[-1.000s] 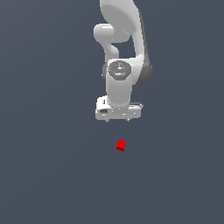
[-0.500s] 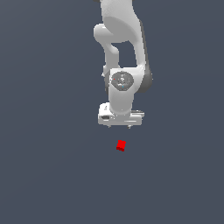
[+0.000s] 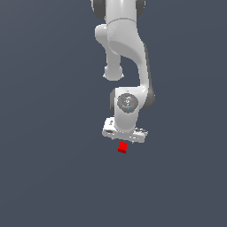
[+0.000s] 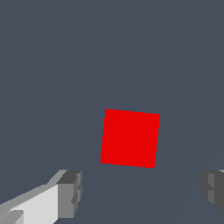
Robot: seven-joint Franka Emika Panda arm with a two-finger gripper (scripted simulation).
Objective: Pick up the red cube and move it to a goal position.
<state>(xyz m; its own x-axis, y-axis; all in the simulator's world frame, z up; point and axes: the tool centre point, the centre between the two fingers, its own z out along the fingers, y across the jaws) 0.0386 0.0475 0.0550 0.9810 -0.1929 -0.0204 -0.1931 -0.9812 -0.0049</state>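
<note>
- Looking down through your wrist view, you see the gripper (image 4: 142, 192) released, its two grey fingertips (image 4: 70, 190) spread well apart and touching nothing.
- The red cube (image 4: 130, 138) lies flat on the grey floor (image 4: 52, 65), ahead of the gap between the fingertips and narrower than that gap.
- In the exterior view the cube (image 3: 123, 147) sits just below the gripper (image 3: 124, 134).
- Bare, even grey floor (image 3: 44, 177) surrounds the cube on every side you can see.

Plain red cube (image 4: 130, 138), white arm (image 3: 126, 48)
</note>
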